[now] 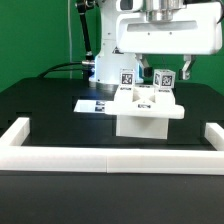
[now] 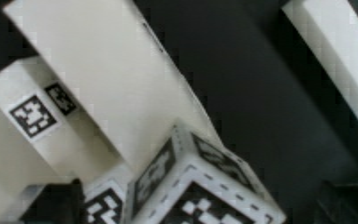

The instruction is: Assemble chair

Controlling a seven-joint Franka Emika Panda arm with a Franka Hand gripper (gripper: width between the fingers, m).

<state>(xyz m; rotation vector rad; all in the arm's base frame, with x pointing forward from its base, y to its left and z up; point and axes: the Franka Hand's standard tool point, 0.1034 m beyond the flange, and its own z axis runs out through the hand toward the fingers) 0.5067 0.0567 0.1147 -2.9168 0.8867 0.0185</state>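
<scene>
Fingers [image 1: 141, 66] of the gripper [image 1: 163, 68] hang spread apart above the chair [image 1: 146, 108], pinching nothing; one dark tip shows on each side of the exterior view's right-hand tagged post. Nearest the onlooker, a long low white rail [image 1: 110, 156] runs across the front of the black table [image 1: 45, 105], with a short raised arm at each end. Behind it, near the middle of the table, stands the chair: a blocky white base under a flat seat slab [image 1: 150, 104], with two upright posts [image 1: 128, 78] rising at its rear. Each post carries a square black-and-white tag; the patterns hold no readable letters or brand. Just behind the chair, toward the exterior view's left, a thin flat marker board [image 1: 92, 104] lies on the table. Farthest back stands the white arm [image 1: 100, 45]. In the wrist view, tagged white pieces [image 2: 202, 185] appear close and blurred.
</scene>
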